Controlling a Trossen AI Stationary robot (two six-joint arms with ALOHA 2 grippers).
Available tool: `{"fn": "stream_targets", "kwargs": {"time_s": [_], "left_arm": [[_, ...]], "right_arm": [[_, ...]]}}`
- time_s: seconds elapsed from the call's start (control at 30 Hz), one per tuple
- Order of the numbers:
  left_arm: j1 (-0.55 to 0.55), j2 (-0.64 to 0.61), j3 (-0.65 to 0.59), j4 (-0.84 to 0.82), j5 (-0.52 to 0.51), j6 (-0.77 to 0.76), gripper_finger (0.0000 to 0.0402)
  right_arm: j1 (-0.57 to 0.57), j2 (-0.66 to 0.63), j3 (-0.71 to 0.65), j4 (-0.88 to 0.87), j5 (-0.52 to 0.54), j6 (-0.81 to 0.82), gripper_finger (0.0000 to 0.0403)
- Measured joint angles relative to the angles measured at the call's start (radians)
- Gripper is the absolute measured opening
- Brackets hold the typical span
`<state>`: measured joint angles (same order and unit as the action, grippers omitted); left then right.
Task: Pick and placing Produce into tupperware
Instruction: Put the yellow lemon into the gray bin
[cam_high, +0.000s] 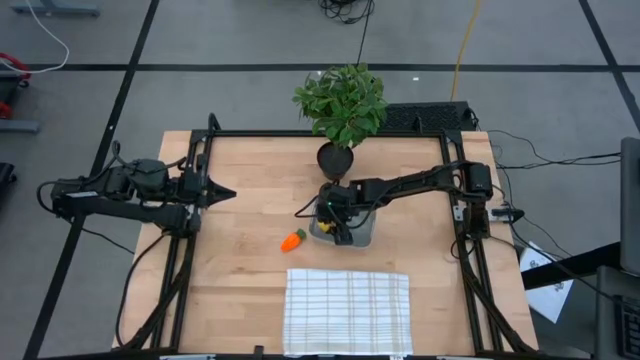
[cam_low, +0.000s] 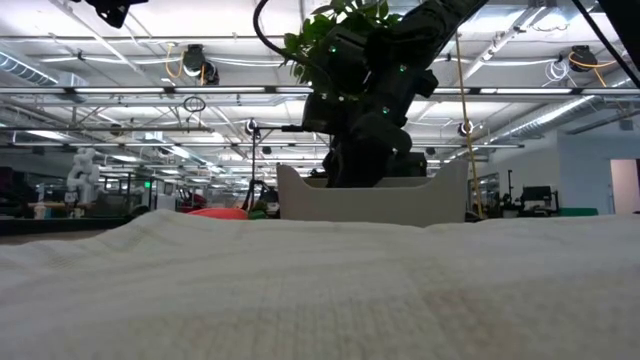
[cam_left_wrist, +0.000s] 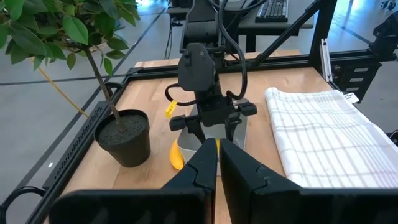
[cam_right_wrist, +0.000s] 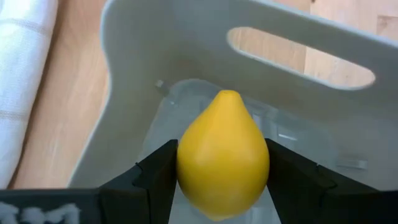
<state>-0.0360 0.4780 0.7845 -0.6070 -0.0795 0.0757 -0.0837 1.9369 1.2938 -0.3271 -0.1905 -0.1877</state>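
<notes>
Light wooden table (cam_high: 240, 270), grey tiled floor around; white checked cloth (cam_high: 347, 310) at near edge. Right gripper (cam_right_wrist: 221, 177) clamps yellow lemon (cam_right_wrist: 222, 163) over clear plastic tupperware (cam_right_wrist: 155, 37), seen best in right wrist view. Left gripper (cam_left_wrist: 217, 152) closed, empty, near left edge.

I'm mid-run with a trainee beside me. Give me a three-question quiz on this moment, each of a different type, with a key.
1. True or false: the right gripper holds the lemon over the tupperware.
2. Multiple choice: where is the carrot?
A. in the tupperware
B. on the bare table, between the tupperware and the cloth
C. on the cloth
3. Fill in: the left gripper waits at the table's left side, its fingers ____.

Key:
1. True. Its fingers are clamped on the lemon's sides, with the container just below.
2. B
3. Shut. The banana lies beside the tupperware, near the plant.
</notes>
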Motion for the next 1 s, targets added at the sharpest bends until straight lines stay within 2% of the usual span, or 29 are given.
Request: {"fn": "stream_targets", "kwargs": {"time_s": [1.0], "left_arm": [[0.0, 0.0, 0.0, -0.004, 0.001, -0.011, 0.0024]], "right_arm": [[0.001, 0.038, 0.001, 0.017, -0.019, 0.019, 0.0201]]}}
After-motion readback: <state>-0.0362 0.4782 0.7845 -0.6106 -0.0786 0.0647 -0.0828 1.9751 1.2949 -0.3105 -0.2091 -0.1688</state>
